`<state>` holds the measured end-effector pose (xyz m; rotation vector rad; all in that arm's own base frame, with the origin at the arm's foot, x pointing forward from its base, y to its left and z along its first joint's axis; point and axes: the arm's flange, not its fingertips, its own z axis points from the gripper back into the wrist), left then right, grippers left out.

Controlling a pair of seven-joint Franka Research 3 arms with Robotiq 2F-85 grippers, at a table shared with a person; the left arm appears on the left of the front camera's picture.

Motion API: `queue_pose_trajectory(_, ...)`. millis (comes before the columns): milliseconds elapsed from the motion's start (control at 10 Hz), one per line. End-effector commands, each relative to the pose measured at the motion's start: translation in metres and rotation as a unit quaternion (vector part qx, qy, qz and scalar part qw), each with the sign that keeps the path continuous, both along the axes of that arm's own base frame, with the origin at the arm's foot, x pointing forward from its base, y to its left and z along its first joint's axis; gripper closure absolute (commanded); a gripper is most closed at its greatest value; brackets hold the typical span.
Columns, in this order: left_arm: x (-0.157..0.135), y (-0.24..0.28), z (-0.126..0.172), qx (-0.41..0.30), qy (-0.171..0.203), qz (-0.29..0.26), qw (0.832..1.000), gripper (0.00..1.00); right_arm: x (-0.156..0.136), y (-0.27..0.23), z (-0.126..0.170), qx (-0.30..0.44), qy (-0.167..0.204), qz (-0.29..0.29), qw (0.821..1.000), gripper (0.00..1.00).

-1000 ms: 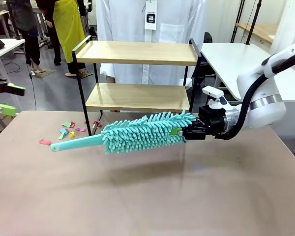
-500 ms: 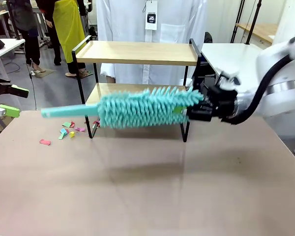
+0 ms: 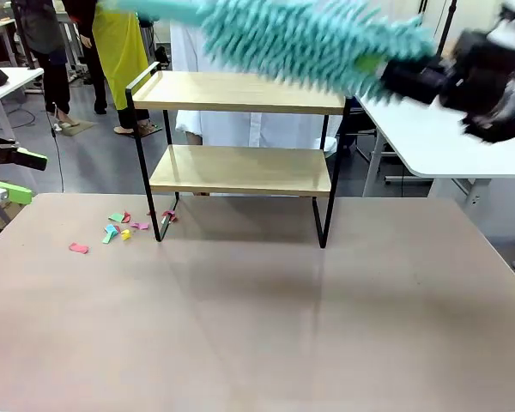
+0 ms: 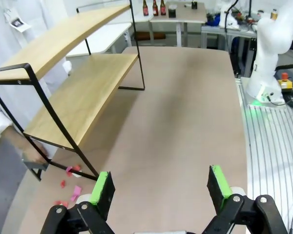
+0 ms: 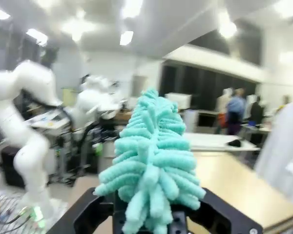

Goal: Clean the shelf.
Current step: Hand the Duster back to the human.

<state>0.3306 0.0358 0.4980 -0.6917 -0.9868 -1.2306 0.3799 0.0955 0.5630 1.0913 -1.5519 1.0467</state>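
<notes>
The shelf (image 3: 240, 93) stands at the table's far edge, two light wooden boards in a thin black frame; the left wrist view shows the shelf (image 4: 83, 95) from its end. A teal fluffy duster (image 3: 309, 39) hangs blurred above the top board, its handle pointing left. My right gripper (image 3: 393, 70) is shut on the duster's fluffy end at the upper right. In the right wrist view the duster (image 5: 151, 161) rises straight from between the fingers. My left gripper (image 3: 13, 176) is open at the left edge, its green pads (image 4: 103, 187) spread above the bare table.
Small coloured paper scraps (image 3: 120, 228) lie on the brown table (image 3: 257, 318) by the shelf's left leg, with one pink scrap (image 3: 78, 248) farther left. A person in a white coat (image 3: 257, 34) stands behind the shelf. A white table (image 3: 429, 120) sits at the right.
My right arm has swung the duster up, from just above the table, past the lower board, to above the top board. The left gripper has stayed still.
</notes>
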Motion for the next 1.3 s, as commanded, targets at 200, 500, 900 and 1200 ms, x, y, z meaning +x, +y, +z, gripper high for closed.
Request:
queue_pose_trajectory(200, 0.002, -0.001, 0.000, -0.013, -0.014, -0.006, 1.000, 0.00, -0.011, -0.064, 0.007, 0.072, -0.029, -0.241, 0.967, 0.83)
queue_pose_trajectory(500, 0.002, -0.001, 0.000, -0.013, -0.014, -0.006, 1.000, 0.00, -0.026, -0.127, -0.015, 0.102, -0.002, -0.367, 0.925, 0.83)
queue_pose_trajectory(900, 0.002, -0.001, 0.000, -0.013, -0.014, -0.006, 1.000, 0.00, -0.037, -0.180, -0.059, 0.101, 0.059, -0.438, 0.891, 0.83)
queue_pose_trajectory(1200, 0.002, -0.001, 0.000, -0.013, -0.014, -0.006, 1.000, 0.00, -0.034, -0.200, -0.122, 0.089, 0.126, -0.460, 0.874, 0.83)
